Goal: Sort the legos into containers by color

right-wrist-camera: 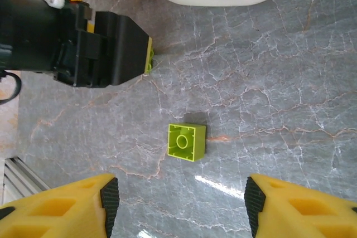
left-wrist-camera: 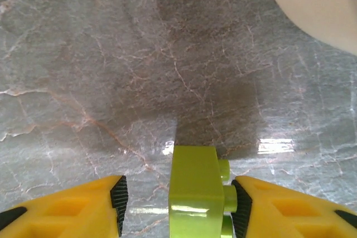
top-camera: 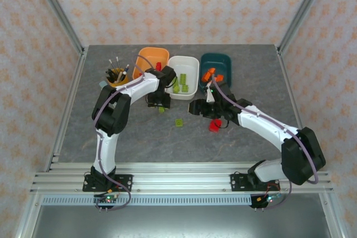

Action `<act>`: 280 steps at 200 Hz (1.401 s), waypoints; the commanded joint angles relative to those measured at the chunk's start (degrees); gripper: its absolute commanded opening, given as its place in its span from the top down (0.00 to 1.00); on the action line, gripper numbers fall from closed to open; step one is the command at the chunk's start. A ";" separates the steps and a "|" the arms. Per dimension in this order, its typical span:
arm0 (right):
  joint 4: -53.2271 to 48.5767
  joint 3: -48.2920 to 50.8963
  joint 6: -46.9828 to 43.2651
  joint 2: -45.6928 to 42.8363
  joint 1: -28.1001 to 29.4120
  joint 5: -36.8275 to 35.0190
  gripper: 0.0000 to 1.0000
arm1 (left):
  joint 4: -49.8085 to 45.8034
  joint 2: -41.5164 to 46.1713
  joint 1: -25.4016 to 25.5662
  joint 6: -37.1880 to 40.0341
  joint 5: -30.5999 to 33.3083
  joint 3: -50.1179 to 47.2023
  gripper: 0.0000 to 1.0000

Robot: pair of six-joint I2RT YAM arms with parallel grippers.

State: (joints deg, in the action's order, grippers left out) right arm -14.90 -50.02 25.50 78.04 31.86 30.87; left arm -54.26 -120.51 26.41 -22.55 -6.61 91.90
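Observation:
A lime green lego (left-wrist-camera: 195, 193) stands on the table between the fingers of my left gripper (left-wrist-camera: 178, 204). The right pad touches its studs and the left pad stands a gap away from it. In the top view this gripper (top-camera: 160, 106) points down just in front of the white container (top-camera: 192, 65). A second lime lego (right-wrist-camera: 187, 141) lies hollow side up ahead of my right gripper (right-wrist-camera: 181, 204), whose jaws are open and empty. Seen from above, the right gripper (top-camera: 193, 107) hovers over the table, with that lego (top-camera: 178, 122) near it and a red lego (top-camera: 214, 125) below its wrist.
The orange container (top-camera: 148, 58) holds a red lego, the white one green legos (top-camera: 181, 85), and the dark teal container (top-camera: 223, 62) orange legos (top-camera: 211, 74). A yellow cup of brushes (top-camera: 116, 76) stands left of them. The left gripper's black body (right-wrist-camera: 106, 48) is close to the right gripper.

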 commanded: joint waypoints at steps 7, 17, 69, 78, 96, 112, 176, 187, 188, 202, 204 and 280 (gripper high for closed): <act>2.77 -2.14 2.27 -1.05 0.23 -1.57 0.37 | -0.67 -1.04 0.22 1.19 1.00 1.79 0.56; 3.19 -2.27 2.91 -1.05 0.22 -2.14 0.37 | -0.56 -0.96 0.22 1.05 0.90 1.51 0.61; 3.68 -5.47 4.51 0.12 0.15 -3.70 0.38 | -0.67 1.41 0.38 0.50 1.25 0.73 0.79; 3.32 -6.50 4.44 0.03 0.14 -4.11 0.38 | -1.16 2.50 0.39 0.25 1.25 0.93 0.79; 2.25 -8.65 4.35 -0.49 -0.08 -6.24 0.39 | -2.89 5.30 0.35 -0.57 1.07 1.78 0.80; 2.45 -9.81 5.06 -1.33 -0.60 -8.53 0.40 | -4.27 7.59 0.38 -1.46 0.55 3.51 0.80; 9.42 -12.99 11.02 0.78 -4.00 -13.83 0.41 | -7.18 0.74 0.32 -4.06 -3.94 23.77 0.79; 10.77 -13.71 12.59 1.85 -4.96 -13.42 0.41 | -7.05 -2.74 0.39 -4.55 -4.96 28.77 0.79; 10.94 -13.79 12.71 1.94 -5.05 -13.40 0.41 | -6.95 -3.08 0.39 -4.58 -5.11 29.21 0.79; 12.30 -14.62 14.64 3.09 -6.04 -13.39 0.40 | -5.72 -7.02 0.48 -5.46 -6.34 35.03 0.77; 12.42 -14.77 14.93 3.28 -6.16 -13.38 0.40 | -5.49 -7.61 0.46 -5.59 -6.54 35.72 0.77; 8.55 -17.90 17.42 5.06 -7.90 -13.47 0.38 | 3.70 -25.70 0.52 -12.67 -12.25 53.60 0.72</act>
State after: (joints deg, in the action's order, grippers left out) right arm -5.15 -65.95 42.65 83.77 23.94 18.35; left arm -53.39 -144.42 26.52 -32.01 -16.32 141.18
